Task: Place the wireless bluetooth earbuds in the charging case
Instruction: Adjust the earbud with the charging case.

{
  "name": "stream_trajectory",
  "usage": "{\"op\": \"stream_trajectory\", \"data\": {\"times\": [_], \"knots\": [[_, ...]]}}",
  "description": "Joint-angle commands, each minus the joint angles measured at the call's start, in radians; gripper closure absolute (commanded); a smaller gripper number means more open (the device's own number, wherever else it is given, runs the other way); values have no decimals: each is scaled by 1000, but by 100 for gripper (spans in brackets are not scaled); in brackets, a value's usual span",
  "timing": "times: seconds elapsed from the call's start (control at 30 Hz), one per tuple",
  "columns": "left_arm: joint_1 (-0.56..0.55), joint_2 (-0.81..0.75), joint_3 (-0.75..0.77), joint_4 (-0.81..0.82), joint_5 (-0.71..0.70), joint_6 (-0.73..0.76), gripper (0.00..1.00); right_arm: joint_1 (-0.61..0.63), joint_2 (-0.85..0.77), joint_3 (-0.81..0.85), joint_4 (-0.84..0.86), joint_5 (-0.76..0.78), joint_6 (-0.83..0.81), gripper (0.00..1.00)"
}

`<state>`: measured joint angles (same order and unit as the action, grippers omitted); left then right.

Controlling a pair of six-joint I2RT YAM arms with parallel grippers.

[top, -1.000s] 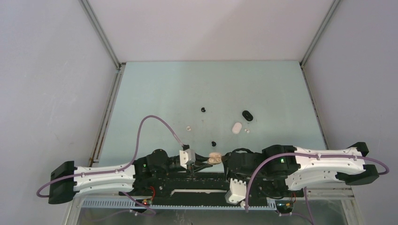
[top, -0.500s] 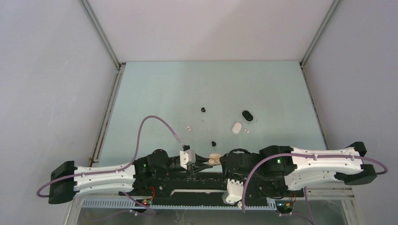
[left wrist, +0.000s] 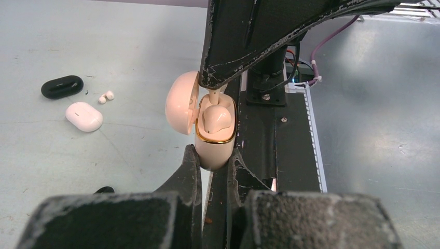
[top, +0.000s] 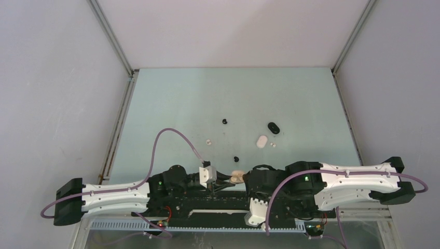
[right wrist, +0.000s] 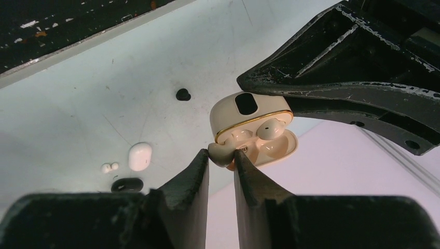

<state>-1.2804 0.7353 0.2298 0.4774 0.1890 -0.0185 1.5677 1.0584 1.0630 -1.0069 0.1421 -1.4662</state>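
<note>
My left gripper [left wrist: 214,162] is shut on the base of a pale pink charging case [left wrist: 214,140], held upright with its lid [left wrist: 181,96] swung open. One cream earbud [left wrist: 217,116] sits in the case. My right gripper [right wrist: 222,155] is shut on a second cream earbud [right wrist: 220,153], held against the case's gold rim [right wrist: 252,124] beside the seated bud [right wrist: 270,128]. In the top view both grippers meet at the case [top: 237,177] just ahead of the arm bases.
On the table lie a white case [top: 262,140], a black case [top: 273,126], two white earbuds [top: 273,144], a white earbud [top: 208,140] and black earbuds [top: 224,121] [top: 236,158]. The black base rail [left wrist: 270,150] lies under the held case.
My right arm has shifted slightly left toward the case, and its fingers have narrowed onto the cream earbud. The left arm and case have stayed put.
</note>
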Motion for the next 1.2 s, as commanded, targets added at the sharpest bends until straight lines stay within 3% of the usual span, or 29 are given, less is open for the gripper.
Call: {"op": "stream_trajectory", "data": {"times": [0.0,0.37,0.73,1.17], "knots": [[-2,-1,18,41,-13,17,100,-3,6,28,1,-22,92,81],[-2,12,13,82,-52,53,100,-84,123,174,-91,-191,396,82],[-3,-18,-5,117,-88,71,100,-228,237,326,-108,-343,598,81],[-3,-13,-51,216,-96,65,100,-284,300,377,-11,-374,785,78]]}}
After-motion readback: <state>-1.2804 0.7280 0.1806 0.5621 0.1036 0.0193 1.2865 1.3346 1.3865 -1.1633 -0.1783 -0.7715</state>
